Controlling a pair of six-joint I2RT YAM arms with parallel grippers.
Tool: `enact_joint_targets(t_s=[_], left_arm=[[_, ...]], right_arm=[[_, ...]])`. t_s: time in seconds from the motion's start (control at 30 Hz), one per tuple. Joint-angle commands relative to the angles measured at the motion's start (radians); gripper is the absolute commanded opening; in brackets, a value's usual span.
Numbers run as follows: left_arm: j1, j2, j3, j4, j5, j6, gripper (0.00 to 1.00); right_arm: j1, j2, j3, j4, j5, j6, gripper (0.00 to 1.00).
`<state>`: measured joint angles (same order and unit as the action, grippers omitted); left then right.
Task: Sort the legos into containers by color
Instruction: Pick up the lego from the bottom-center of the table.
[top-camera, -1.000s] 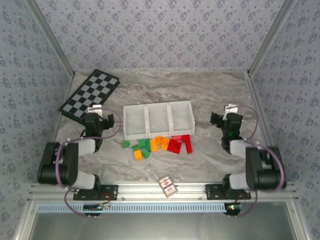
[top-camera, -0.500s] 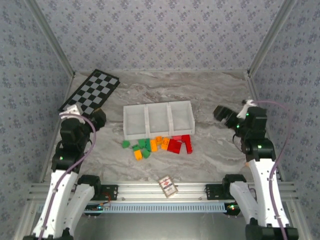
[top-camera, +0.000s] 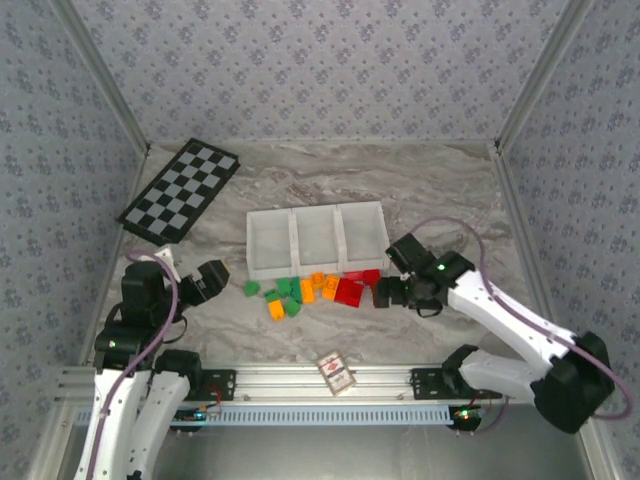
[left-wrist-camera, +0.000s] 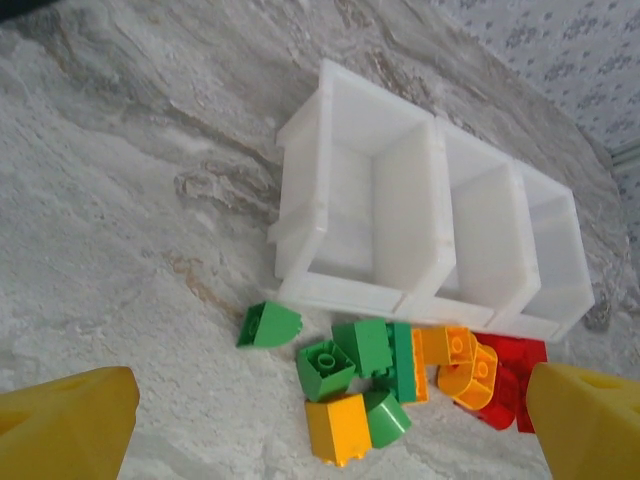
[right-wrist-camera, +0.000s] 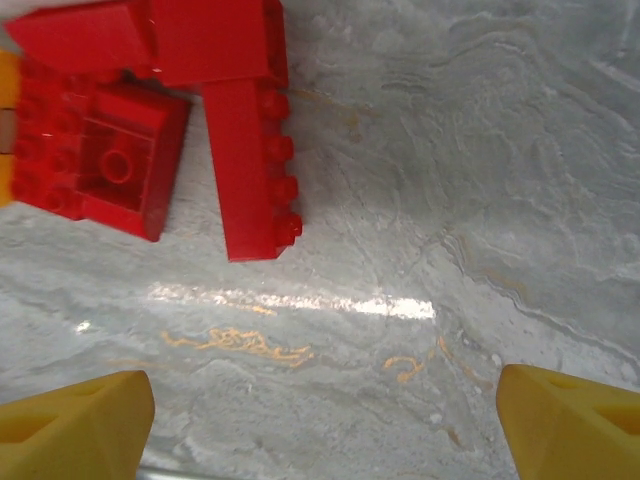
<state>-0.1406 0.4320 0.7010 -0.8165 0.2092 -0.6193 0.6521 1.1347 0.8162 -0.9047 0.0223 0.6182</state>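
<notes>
The legos lie in a loose pile on the marble just in front of the white three-compartment tray, whose compartments look empty. Green bricks and an orange one sit at the left end, and red bricks at the right. My left gripper is open, left of the green end of the pile; its yellow fingertips frame the bricks from a distance. My right gripper is open beside the red bricks, with bare table between its fingertips.
A black-and-white checkerboard lies at the back left. A small red-patterned card box sits near the front edge by the rail. Patterned walls enclose the table on three sides.
The left gripper has risen, and the right gripper has stayed at about the same height. The right gripper swung left to the red bricks, and the left gripper moved forward toward the green end.
</notes>
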Motion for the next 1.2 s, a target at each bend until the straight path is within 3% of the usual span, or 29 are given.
enact_joint_targets(t_s=[0.0,0.33,0.9,1.17], left_arm=[[-0.004,0.029,0.04,-0.029,0.046,0.001,1.0],[-0.004,0.049,0.032,-0.026,0.035,0.016,1.0],[-0.005,0.047,0.023,-0.01,0.022,0.02,1.0],[-0.004,0.045,0.022,-0.009,0.019,0.018,1.0]], right_arm=[[0.007,0.096,0.037,0.066,0.029,-0.038,0.87],[0.027,0.322,0.127,0.151,0.029,-0.133,0.71],[0.062,0.485,0.118,0.171,0.066,-0.15,0.49],[0.093,0.484,0.143,0.094,0.114,-0.148,0.19]])
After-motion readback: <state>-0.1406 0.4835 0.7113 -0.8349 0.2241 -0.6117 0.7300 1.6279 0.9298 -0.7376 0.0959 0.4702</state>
